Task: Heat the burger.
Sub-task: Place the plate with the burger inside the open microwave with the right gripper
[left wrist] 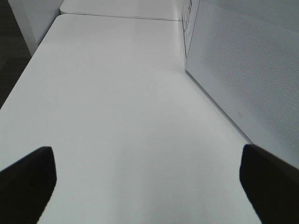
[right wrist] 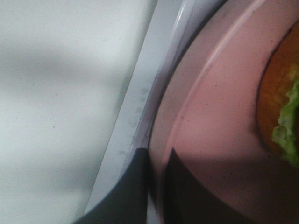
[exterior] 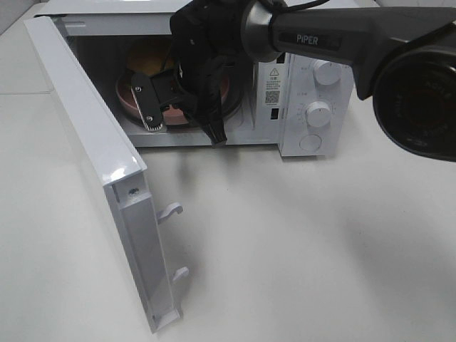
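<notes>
Item 1. My right pincer (right wrist: 156, 161): two dark, matte, blunt-tipped fingers (right wrist: 133, 191) drawn narrow, nipping the raised rim of the plate between them. The arm above it is black, smooth-cased and reaches into the oven's mouth.

Item 2. Wide round pink plate (right wrist: 219, 116): smooth, faintly speckled, with a shallow raised lip. It lies inside the oven cavity, its near edge close to the cavity's front sill.

Item 3. Small round burger (right wrist: 280, 102): orange-brown bun and a ruffled green leaf at its side. It sits on the plate, inside the oven, well in from the rim that I pinch. Only its edge shows in the right wrist view.

Item 4. Boxy white microwave oven (exterior: 306, 107): glossy casing, with two round white dials one above the other on its panel and a round button below them.

Item 5. Flat white oven door (exterior: 85, 121): swung open to the left, with two curved latch hooks (exterior: 171, 210) on its free edge. Its outer face, seen from my left wrist, is a fine dotted mesh.

Item 6. My left pincer (left wrist: 149, 186): dark fingertips (left wrist: 28, 182) spread wide, hanging over the table beside the door.

Item 7. Plain off-white table (exterior: 299, 249): smooth and matte.
</notes>
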You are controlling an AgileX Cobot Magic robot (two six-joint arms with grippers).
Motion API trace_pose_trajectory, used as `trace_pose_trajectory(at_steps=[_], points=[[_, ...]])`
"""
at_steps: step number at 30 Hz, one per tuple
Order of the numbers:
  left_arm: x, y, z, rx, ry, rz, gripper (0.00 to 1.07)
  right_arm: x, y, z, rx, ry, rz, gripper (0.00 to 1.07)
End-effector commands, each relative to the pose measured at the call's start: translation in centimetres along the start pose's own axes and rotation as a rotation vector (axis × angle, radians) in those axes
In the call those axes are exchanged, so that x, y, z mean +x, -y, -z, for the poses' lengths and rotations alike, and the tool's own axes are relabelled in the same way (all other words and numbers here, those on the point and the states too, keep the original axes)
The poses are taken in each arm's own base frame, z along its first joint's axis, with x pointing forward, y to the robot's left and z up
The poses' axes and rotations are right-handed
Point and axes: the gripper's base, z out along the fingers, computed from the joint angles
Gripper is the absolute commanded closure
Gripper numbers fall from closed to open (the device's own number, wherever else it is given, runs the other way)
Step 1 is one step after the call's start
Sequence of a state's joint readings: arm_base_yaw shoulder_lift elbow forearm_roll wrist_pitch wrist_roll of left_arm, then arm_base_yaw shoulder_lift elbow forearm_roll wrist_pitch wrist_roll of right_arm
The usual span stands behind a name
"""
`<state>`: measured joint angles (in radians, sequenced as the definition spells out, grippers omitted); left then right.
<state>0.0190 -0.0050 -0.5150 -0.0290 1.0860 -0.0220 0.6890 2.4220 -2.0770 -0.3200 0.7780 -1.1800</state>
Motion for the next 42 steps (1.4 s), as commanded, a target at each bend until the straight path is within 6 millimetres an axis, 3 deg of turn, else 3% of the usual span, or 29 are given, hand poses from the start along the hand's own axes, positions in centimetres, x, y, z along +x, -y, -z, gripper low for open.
trace_pose_trajectory(at_steps=[1,11,19,42], points=[[0.0,0.0,0.2,-0.001,0.032,-0.002,0.04,0.4,1.3,0.7,0.084,0.015,-0.004,1.05],[0.0,0.0,0.2,-0.001,0.032,-0.002,0.04,1.8,1.6,0.4,0.098,0.004,-0.023,1.05],[0.0,0.0,0.2,-0.001,0.032,-0.002,0.04,1.7,1.2,-0.4,0.083,0.007,-0.029,1.05],[0.0,0.0,0.2,-0.001,0.032,-0.002,0.04,1.3,1.1,-0.4,0.079,0.037,-0.052,1.05]])
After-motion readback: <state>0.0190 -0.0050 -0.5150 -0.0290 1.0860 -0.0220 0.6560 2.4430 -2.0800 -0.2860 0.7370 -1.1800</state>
